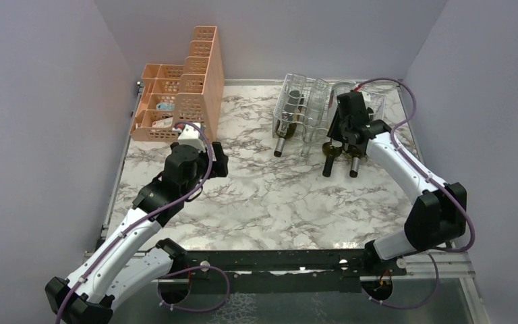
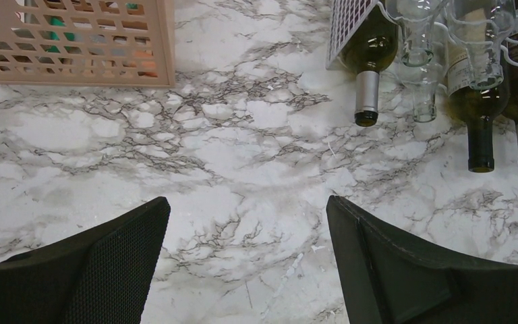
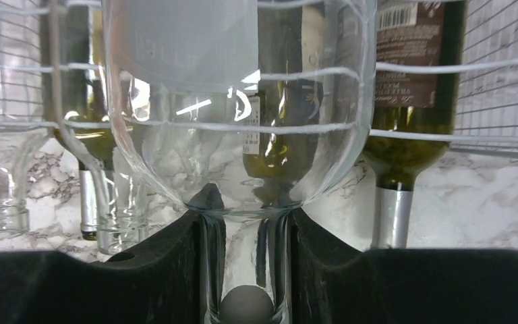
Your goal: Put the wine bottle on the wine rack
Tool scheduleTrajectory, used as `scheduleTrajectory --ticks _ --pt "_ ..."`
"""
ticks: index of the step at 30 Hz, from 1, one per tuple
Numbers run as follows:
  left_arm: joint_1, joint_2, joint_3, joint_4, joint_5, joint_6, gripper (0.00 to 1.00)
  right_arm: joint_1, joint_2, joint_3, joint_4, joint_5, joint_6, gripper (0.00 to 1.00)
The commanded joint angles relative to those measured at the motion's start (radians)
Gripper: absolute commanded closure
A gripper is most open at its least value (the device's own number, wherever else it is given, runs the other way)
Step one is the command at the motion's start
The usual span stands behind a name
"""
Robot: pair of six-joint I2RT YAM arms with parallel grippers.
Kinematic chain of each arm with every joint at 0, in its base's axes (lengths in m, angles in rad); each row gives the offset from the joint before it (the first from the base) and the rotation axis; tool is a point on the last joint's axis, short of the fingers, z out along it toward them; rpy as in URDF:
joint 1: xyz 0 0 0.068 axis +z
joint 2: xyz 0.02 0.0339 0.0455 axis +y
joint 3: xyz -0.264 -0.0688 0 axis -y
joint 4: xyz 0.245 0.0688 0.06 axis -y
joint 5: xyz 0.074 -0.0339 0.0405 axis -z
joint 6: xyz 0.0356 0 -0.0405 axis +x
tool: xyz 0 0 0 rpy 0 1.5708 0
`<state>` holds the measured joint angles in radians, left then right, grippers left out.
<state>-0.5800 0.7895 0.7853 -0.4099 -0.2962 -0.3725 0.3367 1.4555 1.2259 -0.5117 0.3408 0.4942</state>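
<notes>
The silvery wire wine rack [image 1: 310,101] stands at the back right of the marble table and holds several bottles. My right gripper [image 1: 344,138] is at its front, shut on the neck of a clear glass wine bottle [image 3: 243,101]. In the right wrist view the fingers [image 3: 175,270] clamp the neck from both sides, and the bottle's body lies among the rack's wires [image 3: 499,67]. My left gripper [image 1: 219,160] is open and empty above bare marble, well left of the rack; both its fingers [image 2: 108,270] show in the left wrist view.
A peach perforated organizer [image 1: 182,94] stands at the back left, close behind my left gripper. Dark green bottles lie in the rack with necks sticking forward [image 1: 280,145] [image 1: 326,165] [image 1: 354,165]. Purple walls close in the table on three sides.
</notes>
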Motion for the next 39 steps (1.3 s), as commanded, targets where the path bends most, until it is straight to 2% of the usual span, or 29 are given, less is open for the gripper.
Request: scheduleTrajectory --ticks 1,14,21,24,28,30,34,39 --pt "-0.002 0.006 0.032 -0.007 0.031 0.022 0.08 -0.037 0.008 0.097 0.151 -0.046 0.064 0.99" --pt "-0.004 0.027 0.068 -0.008 0.034 0.041 0.07 -0.088 0.135 0.156 0.146 -0.128 0.024 0.97" --pt "-0.003 0.029 0.071 -0.009 0.034 0.046 0.07 -0.091 0.162 0.156 0.150 -0.114 -0.029 0.86" --pt "-0.004 0.033 0.071 -0.009 0.034 0.045 0.07 -0.091 0.173 0.157 0.147 -0.107 -0.040 0.75" --pt "-0.004 0.036 0.075 -0.008 0.037 0.046 0.07 -0.091 0.168 0.150 0.137 -0.096 -0.045 0.50" --pt "-0.004 0.035 0.076 -0.009 0.038 0.045 0.06 -0.091 0.156 0.144 0.136 -0.090 -0.049 0.41" --pt "-0.003 0.037 0.080 -0.018 0.035 0.045 0.06 -0.092 0.118 0.130 0.126 -0.092 -0.060 0.28" --pt "-0.003 0.050 0.100 -0.038 0.054 0.023 0.04 -0.091 0.043 0.102 0.105 -0.108 -0.063 0.20"
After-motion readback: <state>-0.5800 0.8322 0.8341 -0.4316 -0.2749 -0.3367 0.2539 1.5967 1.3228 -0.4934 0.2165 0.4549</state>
